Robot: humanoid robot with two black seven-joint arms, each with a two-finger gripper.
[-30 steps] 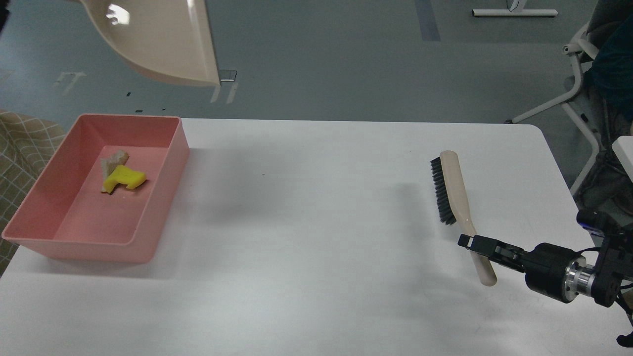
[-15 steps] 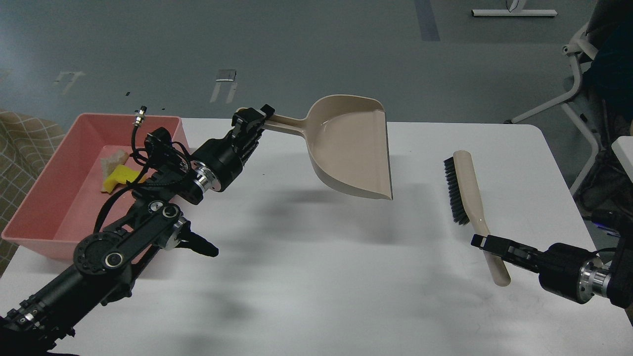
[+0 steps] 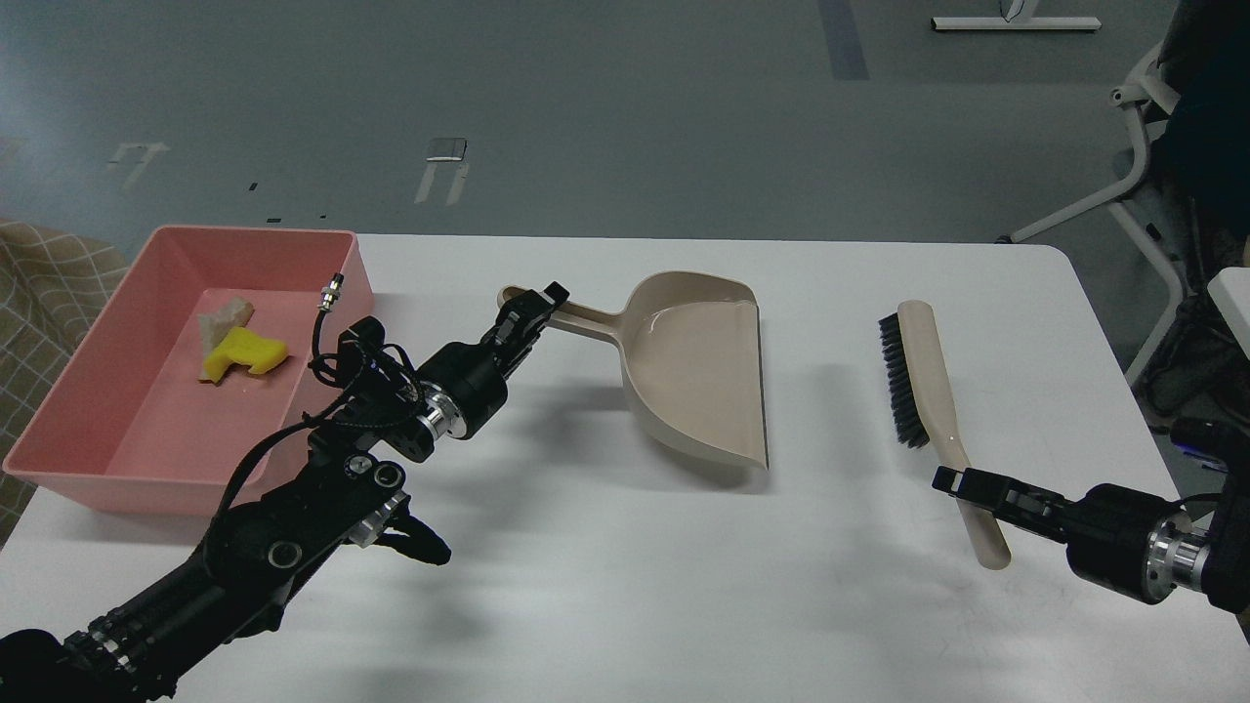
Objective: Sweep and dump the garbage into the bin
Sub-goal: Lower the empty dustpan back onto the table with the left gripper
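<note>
The yellow sponge-like scrap [image 3: 244, 353] and beige-grey strip [image 3: 224, 317] lie in the pink plastic tub [image 3: 322, 381], far left of my jaws. My left gripper [image 3: 532, 303] is clamped on the handle of the beige plastic dustpan [image 3: 698, 376]; my right gripper [image 3: 962, 485] is clamped on the handle of the beige black-bristled brush [image 3: 913, 376].

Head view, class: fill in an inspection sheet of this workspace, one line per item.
Surface: white table, bare in the middle.
Job's things: yellow scrap and beige strip lie inside the pink bin; the dustpan is empty.
Clutter: nothing seen.
Grippers: left pincer shut on the dustpan handle; right pincer shut on the brush handle.
Cables: black cables looped at the left wrist.
Surroundings: grey floor, chair at right.
</note>
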